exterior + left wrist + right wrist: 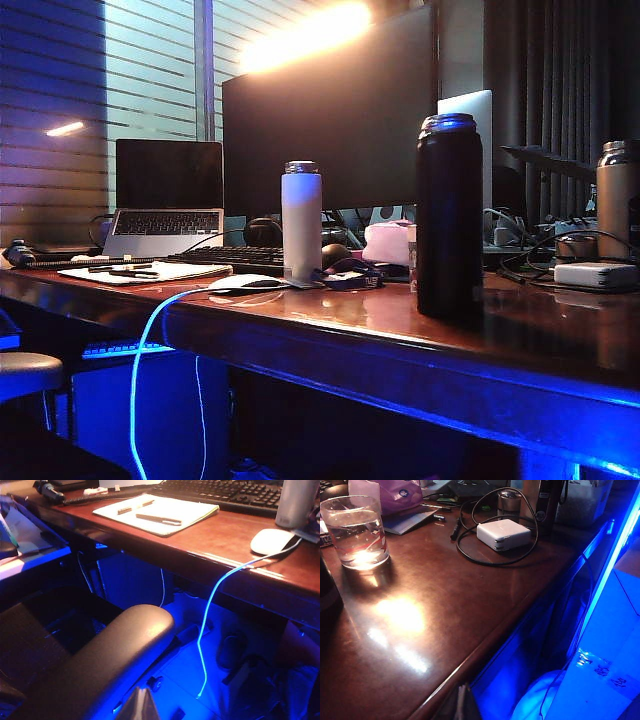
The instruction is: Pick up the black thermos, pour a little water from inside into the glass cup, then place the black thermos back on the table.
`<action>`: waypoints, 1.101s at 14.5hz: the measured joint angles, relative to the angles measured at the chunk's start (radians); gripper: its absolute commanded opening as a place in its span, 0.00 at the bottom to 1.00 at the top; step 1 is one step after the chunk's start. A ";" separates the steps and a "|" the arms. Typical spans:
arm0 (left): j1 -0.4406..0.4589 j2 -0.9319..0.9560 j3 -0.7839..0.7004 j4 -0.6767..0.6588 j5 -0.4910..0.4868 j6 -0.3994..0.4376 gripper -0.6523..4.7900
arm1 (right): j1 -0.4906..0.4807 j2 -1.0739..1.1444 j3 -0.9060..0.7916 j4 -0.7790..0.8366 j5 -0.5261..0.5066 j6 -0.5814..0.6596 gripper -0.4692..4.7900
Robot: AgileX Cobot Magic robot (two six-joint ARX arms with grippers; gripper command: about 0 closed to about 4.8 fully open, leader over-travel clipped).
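1. Upright on the table (330,320), the black thermos (449,215) stands near the thick rounded front edge, right of centre in the exterior view; matte black cylinder, shiny metallic rim on top, tallest bottle there.
2. Bare glossy wood lies in front of and to the right of the thermos, up to the white power adapter (595,275) and its looped cable.
3. Glass cup (356,532) shows clearly only in the right wrist view: short clear tumbler, red print on its side, water in it, standing on the wood just beside a dark shape that is probably the thermos base; in the exterior view it is mostly hidden behind the thermos.
4. White bottle (301,220) with silver cap stands well left of the thermos; steel-grey bottle (617,200) at the far right edge.
5. Left wrist view shows the notepad (157,512) with pens, the mouse (272,541), the glowing cable hanging off the table edge, and a chair armrest (107,665) below it.
6. Right gripper (462,702): only a fingertip sliver shows, off the table's front edge; jaws closed, nothing in them.
7. Left gripper (142,705): only a tip shows, above the armrest and off the table; jaws closed.
8. Neither gripper appears in the exterior view.
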 measured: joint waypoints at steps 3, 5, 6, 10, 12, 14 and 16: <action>0.000 0.000 0.000 0.000 0.000 -0.004 0.11 | 0.000 0.000 0.000 0.000 0.000 0.000 0.09; 0.000 0.000 0.000 0.000 0.000 -0.004 0.11 | 0.000 0.000 0.000 0.000 0.000 0.000 0.09; 0.000 0.000 0.000 0.000 0.000 -0.004 0.11 | 0.000 0.000 0.000 0.000 0.000 0.000 0.09; 0.000 0.000 0.000 0.000 0.000 -0.031 0.11 | 0.000 0.000 0.000 0.000 0.000 0.000 0.09; 0.000 0.000 -0.001 0.013 0.002 -0.096 0.11 | 0.000 0.000 0.000 0.000 0.000 0.000 0.09; 0.000 0.000 0.003 0.083 0.006 -0.121 0.12 | 0.000 0.000 0.000 0.000 0.000 -0.001 0.09; 0.000 0.000 0.057 0.094 0.006 -0.154 0.12 | 0.000 0.000 0.000 0.003 -0.005 0.000 0.09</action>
